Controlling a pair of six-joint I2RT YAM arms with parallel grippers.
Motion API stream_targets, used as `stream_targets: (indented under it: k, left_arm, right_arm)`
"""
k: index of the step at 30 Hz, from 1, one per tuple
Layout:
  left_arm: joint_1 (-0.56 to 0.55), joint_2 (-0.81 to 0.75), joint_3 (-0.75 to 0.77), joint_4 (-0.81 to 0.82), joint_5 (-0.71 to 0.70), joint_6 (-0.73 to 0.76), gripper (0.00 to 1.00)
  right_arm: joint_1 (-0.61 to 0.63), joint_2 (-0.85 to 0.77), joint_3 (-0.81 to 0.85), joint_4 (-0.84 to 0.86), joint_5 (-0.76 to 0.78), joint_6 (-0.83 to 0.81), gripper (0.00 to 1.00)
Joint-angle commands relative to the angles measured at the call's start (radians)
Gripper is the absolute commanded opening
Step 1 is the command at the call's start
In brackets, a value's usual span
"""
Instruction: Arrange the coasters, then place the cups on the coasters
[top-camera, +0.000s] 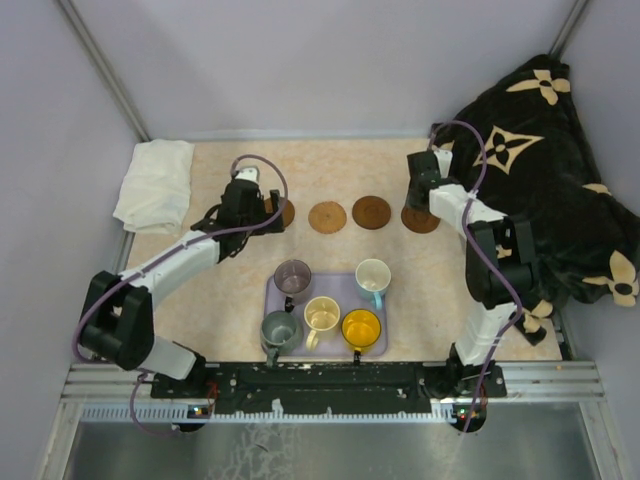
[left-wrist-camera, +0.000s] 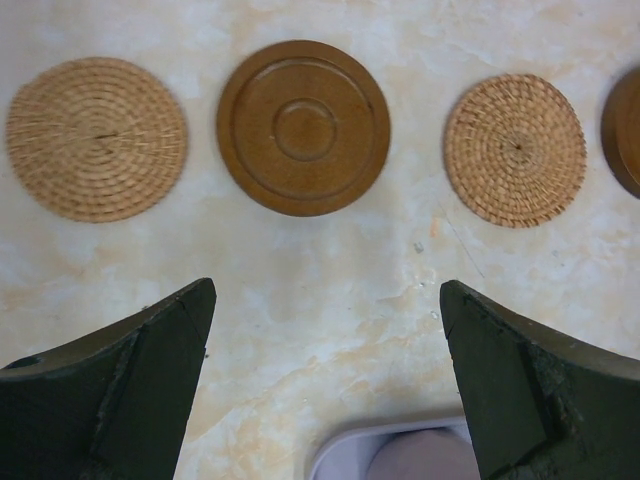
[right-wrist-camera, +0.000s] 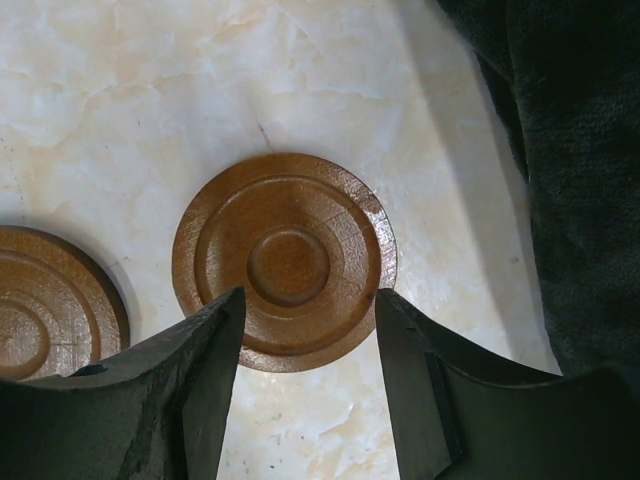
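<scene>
Coaster row looks about laid; cups not yet begun.

Right gripper (right-wrist-camera: 310, 300) half spread, clamping nothing, tips over the near edge of the rightmost coaster (right-wrist-camera: 285, 262), a dark brown ringed disc lying flat just beside the black cloth (right-wrist-camera: 580, 200). Left gripper (left-wrist-camera: 327, 290) wide apart and empty, over bare table (left-wrist-camera: 320, 250) near of the row. Five coasters (top-camera: 327, 217), woven tan and brown, line the far side. Five cups (top-camera: 322, 315) stand on the tray (top-camera: 335, 285), near centre. Likely next: lift clear, reach the tray, take one cup.
</scene>
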Motion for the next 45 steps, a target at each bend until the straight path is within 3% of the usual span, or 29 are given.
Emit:
stream_targets:
  k: [1, 4, 10, 14, 30, 37, 45]
  left_arm:
    - [0.002, 0.078, 0.03, 0.089, 0.206, 0.038, 0.99]
    - [-0.008, 0.153, 0.059, 0.106, 0.252, 0.046, 0.99]
    - [-0.08, 0.287, 0.156, 0.076, 0.164, 0.114, 0.99]
    - [-0.111, 0.321, 0.193, 0.087, 0.177, 0.147, 0.99]
    - [-0.146, 0.413, 0.279, 0.122, 0.479, 0.187, 0.99]
    - [-0.151, 0.475, 0.336, 0.143, 0.389, 0.165, 0.99]
    - [-0.153, 0.531, 0.416, 0.099, 0.202, 0.262, 0.99]
  right_arm:
    - [-0.007, -0.008, -0.011, 0.022, -0.002, 0.021, 0.55]
    - [-0.007, -0.015, -0.012, 0.022, -0.006, 0.021, 0.55]
    - [-0.008, -0.041, -0.024, 0.037, -0.008, 0.018, 0.55]
    - [-0.007, -0.048, -0.023, 0.04, -0.01, 0.019, 0.55]
    - [-0.007, -0.051, -0.029, 0.041, -0.008, 0.025, 0.54]
    - [-0.008, -0.081, -0.02, 0.024, 0.006, 0.031, 0.54]
    - [-0.007, -0.136, -0.045, 0.037, 0.005, 0.026, 0.55]
